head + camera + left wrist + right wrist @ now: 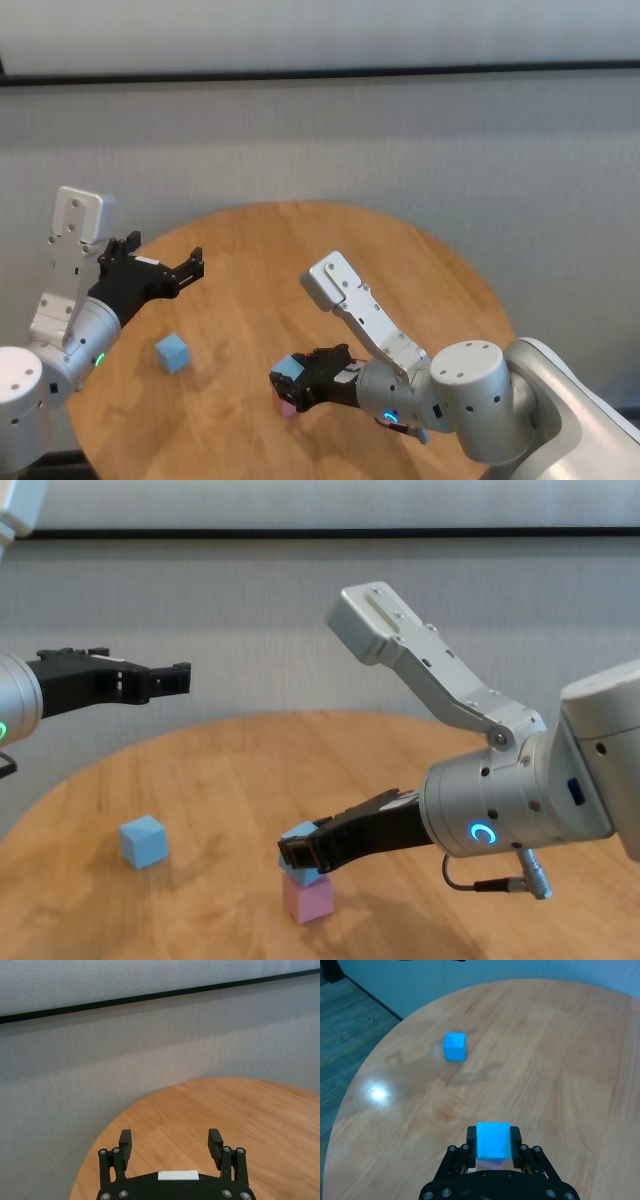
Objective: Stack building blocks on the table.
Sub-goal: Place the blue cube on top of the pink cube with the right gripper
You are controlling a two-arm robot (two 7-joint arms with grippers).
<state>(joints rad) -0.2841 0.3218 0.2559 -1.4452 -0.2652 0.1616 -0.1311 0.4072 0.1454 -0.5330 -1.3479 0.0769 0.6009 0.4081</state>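
On the round wooden table stands a pale pink block, near the front. A light blue block sits directly on top of it, and my right gripper is shut on that blue block; the pink one shows only as a sliver below it in the right wrist view. A second light blue block lies alone on the table to the left. My left gripper hangs open and empty above the table's left side.
A grey textured wall rises behind the table. Bare wood spreads across the far half of the table, and its left rim drops to the floor.
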